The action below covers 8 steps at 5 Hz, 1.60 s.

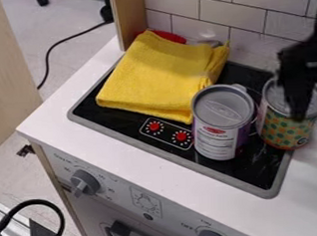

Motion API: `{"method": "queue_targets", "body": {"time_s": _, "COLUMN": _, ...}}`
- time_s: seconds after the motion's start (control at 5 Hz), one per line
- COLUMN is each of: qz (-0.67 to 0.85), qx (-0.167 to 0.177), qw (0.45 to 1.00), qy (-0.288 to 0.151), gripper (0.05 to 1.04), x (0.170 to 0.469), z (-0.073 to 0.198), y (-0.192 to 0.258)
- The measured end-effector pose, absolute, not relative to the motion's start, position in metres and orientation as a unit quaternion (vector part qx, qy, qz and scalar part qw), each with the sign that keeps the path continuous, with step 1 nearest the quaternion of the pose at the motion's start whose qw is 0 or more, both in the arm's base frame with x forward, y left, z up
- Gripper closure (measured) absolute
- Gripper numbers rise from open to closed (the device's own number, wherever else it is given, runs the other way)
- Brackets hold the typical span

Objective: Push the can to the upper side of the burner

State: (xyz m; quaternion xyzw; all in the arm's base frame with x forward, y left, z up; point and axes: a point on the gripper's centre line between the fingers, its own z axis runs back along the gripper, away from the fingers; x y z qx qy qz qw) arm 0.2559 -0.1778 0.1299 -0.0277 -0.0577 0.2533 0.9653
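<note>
Hanging down, tool (297, 113) at patterned can (280, 129)

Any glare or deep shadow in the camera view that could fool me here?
Camera view: soft, even light with no harsh glare on the white-labelled can; faint reflections on the glossy black cooktop; the gripper reads as a near-black silhouette against the patterned can, its detail lost.

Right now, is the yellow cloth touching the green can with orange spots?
Apart. The camera view shows a strip of the dark stovetop between the yellow cloth and the spotted can.
</note>
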Motion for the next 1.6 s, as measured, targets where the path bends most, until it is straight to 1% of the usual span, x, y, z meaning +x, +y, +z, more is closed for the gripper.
{"method": "queue_targets", "body": {"time_s": 0.2, "qz": 0.247, "qx": -0.011, "qw": 0.967, "qy": -0.057, "gripper": 0.085, "x": 0.259, "z": 0.111, "y": -0.18}}
{"method": "queue_targets", "body": {"time_s": 0.6, "qz": 0.252, "qx": -0.005, "qw": 0.967, "qy": -0.049, "gripper": 0.085, "x": 0.256, "z": 0.079, "y": -0.165}}
{"method": "queue_targets", "body": {"time_s": 0.8, "qz": 0.252, "qx": 0.0, "qw": 0.966, "qy": -0.048, "gripper": 0.085, "x": 0.255, "z": 0.074, "y": -0.159}}
{"method": "queue_targets", "body": {"time_s": 1.0, "qz": 0.269, "qx": -0.019, "qw": 0.961, "qy": -0.06, "gripper": 0.085, "x": 0.269, "z": 0.074, "y": -0.15}}
{"method": "queue_targets", "body": {"time_s": 1.2, "qz": 0.285, "qx": -0.051, "qw": 0.954, "qy": -0.082, "gripper": 0.085, "x": 0.284, "z": 0.076, "y": -0.149}}
{"method": "queue_targets", "body": {"time_s": 1.4, "qz": 0.294, "qx": -0.032, "qw": 0.95, "qy": -0.098, "gripper": 0.085, "x": 0.289, "z": 0.077, "y": -0.145}}
{"method": "queue_targets", "body": {"time_s": 1.6, "qz": 0.299, "qx": -0.009, "qw": 0.95, "qy": -0.093, "gripper": 0.085, "x": 0.293, "z": 0.08, "y": -0.139}}
